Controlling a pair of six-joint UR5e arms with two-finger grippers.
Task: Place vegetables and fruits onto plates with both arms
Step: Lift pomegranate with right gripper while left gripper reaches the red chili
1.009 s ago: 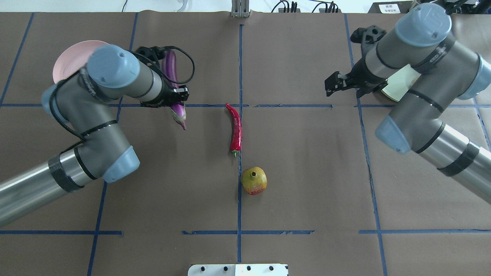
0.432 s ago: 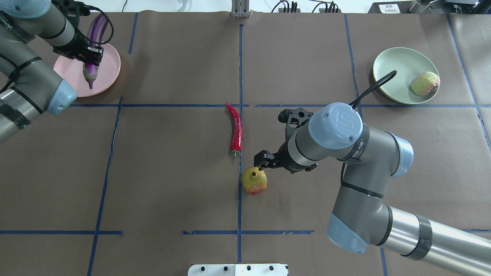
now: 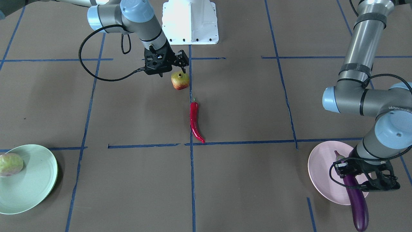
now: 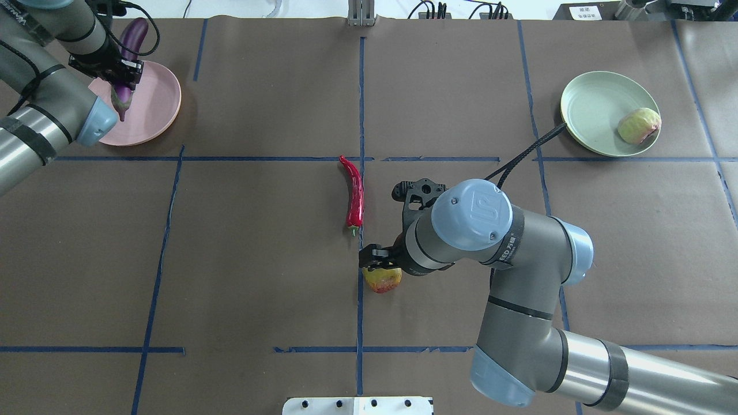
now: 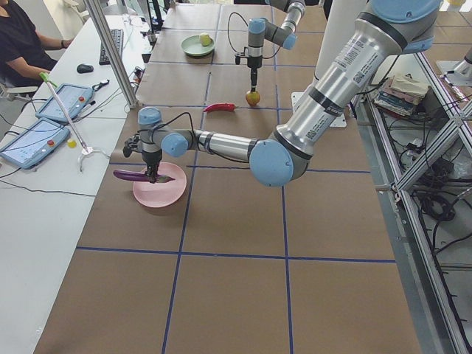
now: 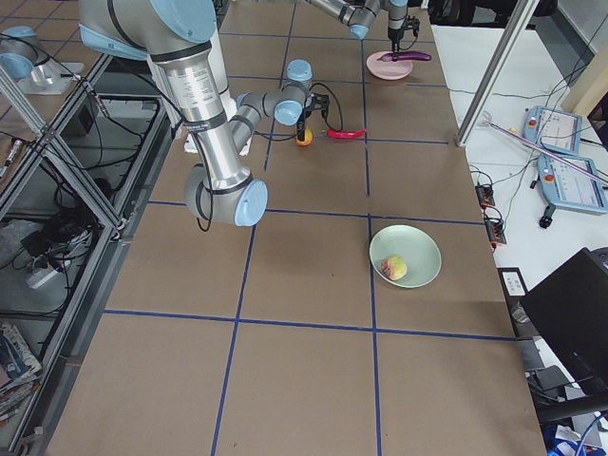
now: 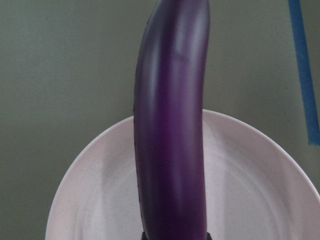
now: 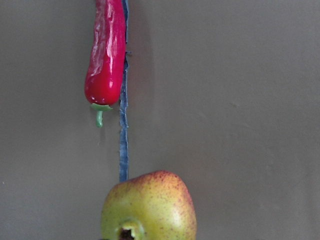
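Left gripper (image 3: 363, 176), a black open-frame claw, is clamped across the eggplant (image 3: 356, 206) near its stem end. Eggplant: long, glossy, deep purple, smooth-skinned, slightly curved, greyish cap. It is held roughly level over the pink plate (image 3: 322, 175), cap end above the plate's floor, rounded end jutting well past the rim. Contact with the plate cannot be confirmed. Pink plate: round, matte, finely speckled in the wrist view, raised rim. Right gripper (image 3: 172, 71), of the same build, hangs directly over the pomegranate (image 3: 180, 81), jaws spread and not closed on it. Whether the fingertips touch the fruit cannot be told. Pomegranate: round, yellow-green blushing red, speckled skin, small crown facing up, resting on the table (image 3: 244, 180) just beside a blue tape line (image 3: 192, 180). Chili (image 3: 194, 120): slim, curved, shiny red, wrinkled, with a short green stem pointing toward the pomegranate. It lies on the table along the same line, apart from the fruit. Green plate (image 3: 32, 187): round, matte mint, raised rim, on the robot's right half of the table, far from the base. It holds the bumpy fruit (image 3: 9, 164), pale green-white with a pinkish tinge, close to the rim. Table surface: flat brown paper.
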